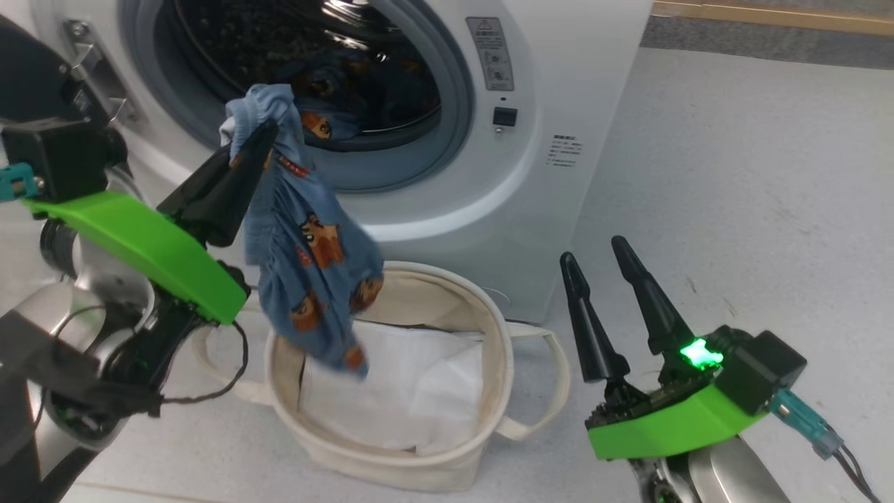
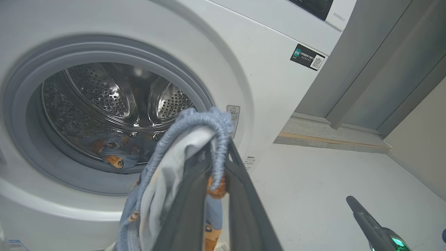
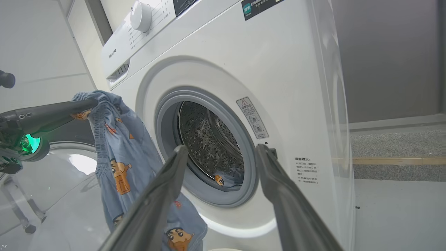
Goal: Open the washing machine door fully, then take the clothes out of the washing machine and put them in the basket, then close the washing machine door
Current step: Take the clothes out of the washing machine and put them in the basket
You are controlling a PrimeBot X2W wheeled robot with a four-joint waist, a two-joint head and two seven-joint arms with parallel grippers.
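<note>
Dangling item: light blue fabric clothes (image 1: 307, 258) printed with little brown-and-orange cartoon kids are hanging by the elastic hem from the left gripper (image 1: 269, 133). The loose bottom end is drooping over the mouth of the basket. Can't tell if it's touching anything in there.

Left arm: the left gripper's two long dark fingers are pinching almost closed on the bunched hem, so it's gripping the clothes and holding them up in front of the machine's opening.

Right arm: the right gripper (image 1: 594, 250) is keeping its dark fingers spread wide and gripping nothing. It's hovering over the pale floor (image 1: 733, 175) just to the right of the basket, with a green light (image 1: 700, 353) glowing at its base.

Basket: the round cream canvas soft basket (image 1: 391, 468) with loop handles is sitting on the floor just in front of the machine, with a white sheet (image 1: 419, 377) lying inside.

Machine: the white front-loading washing machine (image 1: 559, 105) is showing its grey-rimmed steel drum (image 2: 111, 90), and a second blue cartoon-print piece (image 2: 115, 153) is lying at the drum's front lip.

Door: the big round washing machine door (image 3: 62, 174), with its glossy black rim and clear glass bowl, is standing swung open off to the robot's left, behind the left gripper.
</note>
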